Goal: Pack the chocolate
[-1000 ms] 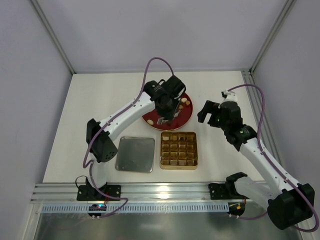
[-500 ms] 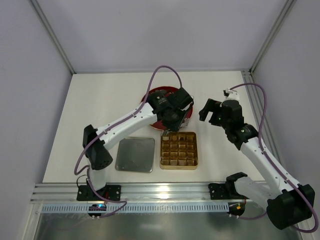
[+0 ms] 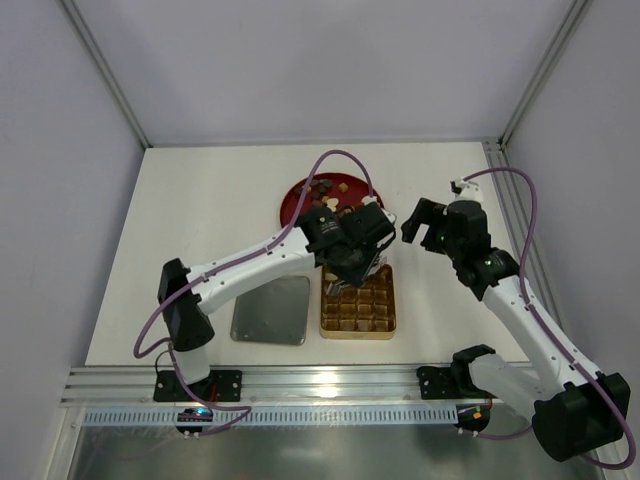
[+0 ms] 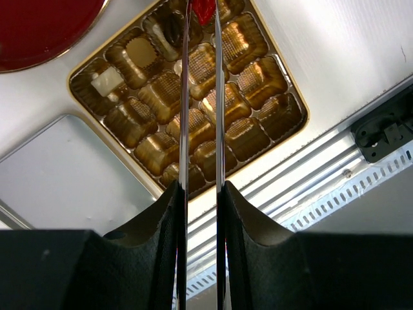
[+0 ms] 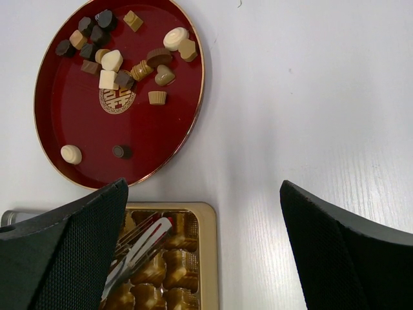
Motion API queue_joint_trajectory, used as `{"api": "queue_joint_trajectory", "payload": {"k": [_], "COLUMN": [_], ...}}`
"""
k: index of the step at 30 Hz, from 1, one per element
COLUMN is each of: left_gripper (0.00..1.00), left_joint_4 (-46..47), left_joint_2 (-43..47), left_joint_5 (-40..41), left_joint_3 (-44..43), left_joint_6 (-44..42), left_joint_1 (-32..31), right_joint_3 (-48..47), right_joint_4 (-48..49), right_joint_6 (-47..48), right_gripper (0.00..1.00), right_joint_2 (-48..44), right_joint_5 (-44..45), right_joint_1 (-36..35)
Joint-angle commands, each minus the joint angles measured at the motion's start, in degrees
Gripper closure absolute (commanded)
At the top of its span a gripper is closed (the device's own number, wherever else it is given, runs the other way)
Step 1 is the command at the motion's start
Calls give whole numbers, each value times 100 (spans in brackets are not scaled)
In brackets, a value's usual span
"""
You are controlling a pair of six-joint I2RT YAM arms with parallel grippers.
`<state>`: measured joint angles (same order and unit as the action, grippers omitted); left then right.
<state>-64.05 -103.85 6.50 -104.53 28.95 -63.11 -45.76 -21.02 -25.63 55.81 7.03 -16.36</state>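
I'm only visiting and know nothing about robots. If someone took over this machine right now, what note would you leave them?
Left gripper: long thin fingers close together, over the gold tin. Whether a piece sits between them is unclear.
Right gripper: wide open, empty, hovering beside the red plate.
Chocolate: mostly on the red plate.
Done: a few cells filled, including a cream piece.
Left: most cells are empty, so the plate's pieces have yet to go in.

Bright, even light, soft shadows; glare glints off the gold tin (image 4: 258, 77) and fingers (image 4: 185, 129).
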Motion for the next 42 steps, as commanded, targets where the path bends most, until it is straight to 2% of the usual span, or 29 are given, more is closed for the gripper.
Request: {"api": "queue_joint_trajectory", "payload": {"k": [1, 38, 42], "left_gripper": [70, 66, 62], "left_joint_4": [270, 367, 358], "left_joint_2": [164, -109, -100], "left_joint_5": [123, 167, 158], "left_joint_3": [-32, 3, 20], "left_joint_6": [146, 102, 102], "left_joint_1": [-96, -184, -193], "right_joint_3": [-144, 41, 49], "right_joint_4": [71, 133, 133], "right_joint_6": [-30, -21, -30], "right_gripper": [0, 0, 0], "right_joint_2": [-176, -272, -255], "right_joint_5": [-17, -140, -149], "right_joint_1": [36, 54, 54]}}
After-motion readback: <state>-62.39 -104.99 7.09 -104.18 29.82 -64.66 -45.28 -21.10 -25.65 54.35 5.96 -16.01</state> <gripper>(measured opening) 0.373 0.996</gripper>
